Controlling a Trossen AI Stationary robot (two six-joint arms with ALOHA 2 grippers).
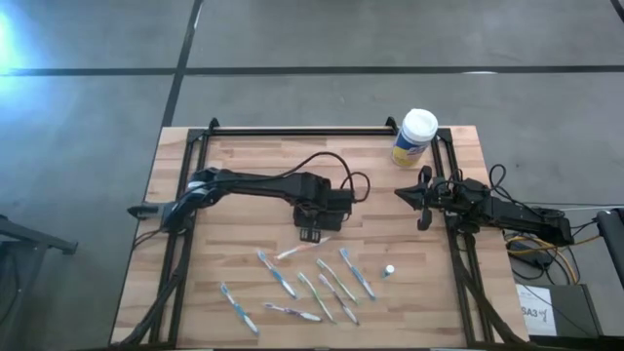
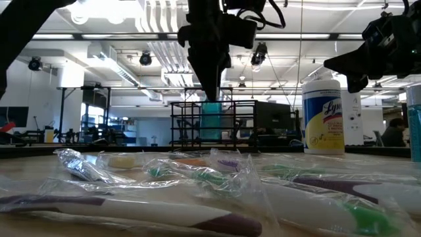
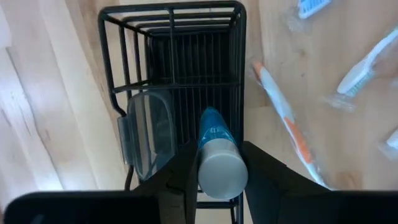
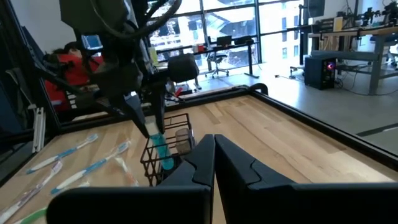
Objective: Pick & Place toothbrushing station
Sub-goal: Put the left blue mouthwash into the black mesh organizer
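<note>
The toothbrushing station, a small black mesh holder box (image 1: 312, 234), stands on the wooden table near its middle. It also shows in the left wrist view (image 3: 174, 62) and the right wrist view (image 4: 163, 163). A clear cup (image 3: 149, 134) sits inside it. My left gripper (image 1: 314, 220) is right above the holder, shut on a blue tube with a white cap (image 3: 219, 155). My right gripper (image 1: 402, 193) is shut and empty, above the table's right part. My left gripper pinches the blue tube between its two fingers (image 3: 181, 177) at its white-capped upper end (image 3: 221, 173). The fingers come from above, pointing down. The tube hangs slanted below them (image 4: 160, 149), its blue lower part inside the holder; whether it rests on the bottom, I cannot tell.
Several wrapped toothbrushes (image 1: 312, 283) lie scattered on the near half of the table, one orange-handled (image 3: 283, 124) right beside the holder. A small blue bottle with a white cap (image 1: 389, 271) stands at the near right. A white-lidded, yellow-labelled canister (image 1: 414, 136) stands at the far right.
</note>
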